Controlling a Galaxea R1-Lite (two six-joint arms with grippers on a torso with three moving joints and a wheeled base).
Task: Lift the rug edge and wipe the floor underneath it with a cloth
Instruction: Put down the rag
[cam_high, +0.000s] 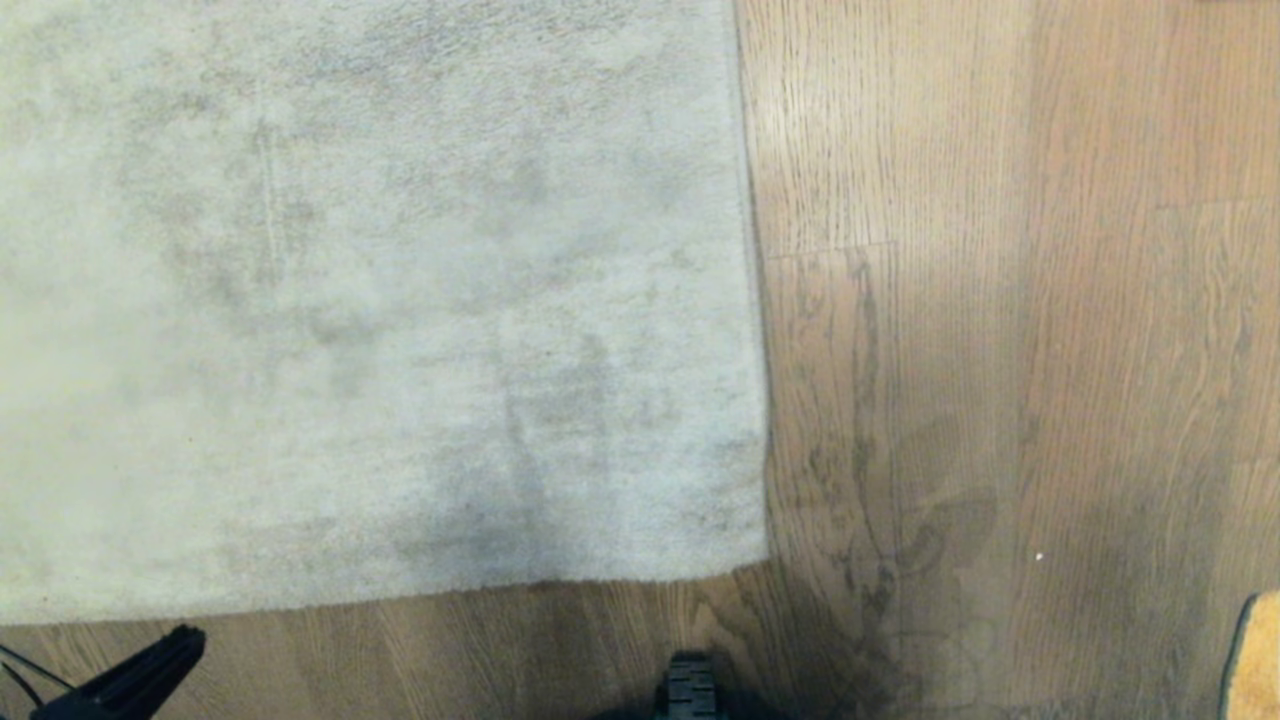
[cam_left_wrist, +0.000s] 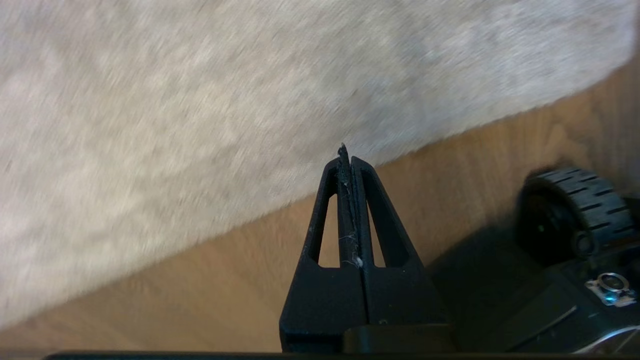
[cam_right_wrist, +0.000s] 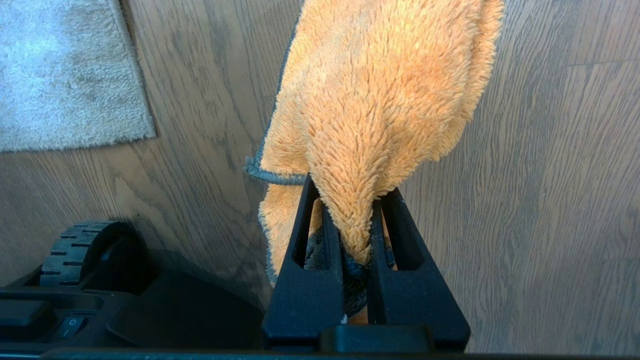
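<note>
Head view, left gripper (cam_high: 190, 635) closed above floor (cam_high: 1000, 300), near rug edge (cam_high: 400, 592)

- Left gripper (cam_left_wrist: 347, 156): black fingers pressed together, nothing between them, tips above the rug edge (cam_left_wrist: 320, 192).
- Rug edge: straight border of pale grey-beige pile lying flat on the floor (cam_left_wrist: 210, 285).
- Floor: brown wood-grain planks, bare beside the rug edge.
- Black ribbed wheel (cam_left_wrist: 575, 210): on the floor, apart from the rug edge.

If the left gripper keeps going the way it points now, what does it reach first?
Most likely the near border of the pale grey-beige short-pile rug: the shut left gripper points at it across a strip of brown wood-plank floor. Its height above them is unclear.
</note>
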